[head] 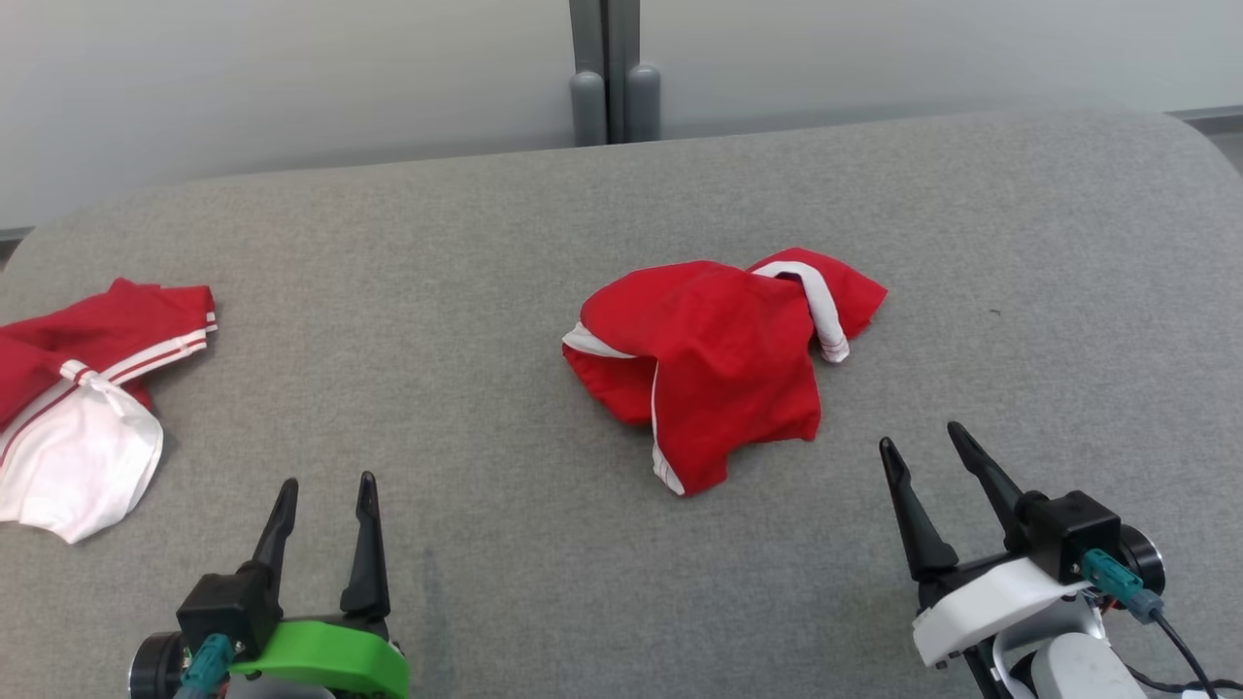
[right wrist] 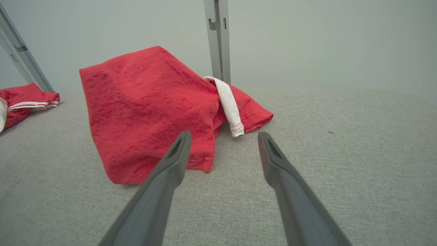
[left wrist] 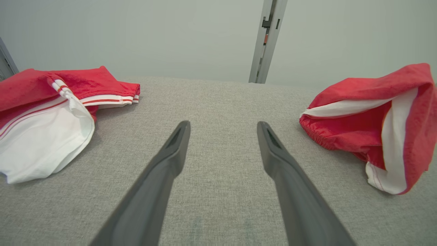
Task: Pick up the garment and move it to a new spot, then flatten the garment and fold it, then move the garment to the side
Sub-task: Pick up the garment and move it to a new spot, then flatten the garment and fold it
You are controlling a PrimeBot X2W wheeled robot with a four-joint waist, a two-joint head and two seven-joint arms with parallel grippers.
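Note:
A crumpled red garment (head: pixel 714 354) with white trim lies bunched at the middle of the grey table (head: pixel 621 194). It rises at the right in the left wrist view as the red garment (left wrist: pixel 375 119), and left of centre in the right wrist view as the garment (right wrist: pixel 146 109). My left gripper (head: pixel 325 485) stands open at the lower left, well short of the garment, nothing between its fingers. My right gripper (head: pixel 923 439) is open at the lower right, just below and right of the garment's hem, touching nothing.
A second red and white garment (head: pixel 83 408) lies at the table's left edge, seen also as the red and white cloth (left wrist: pixel 47 116) in the left wrist view. Grey posts (head: pixel 612 73) stand behind the table's far edge against a pale wall.

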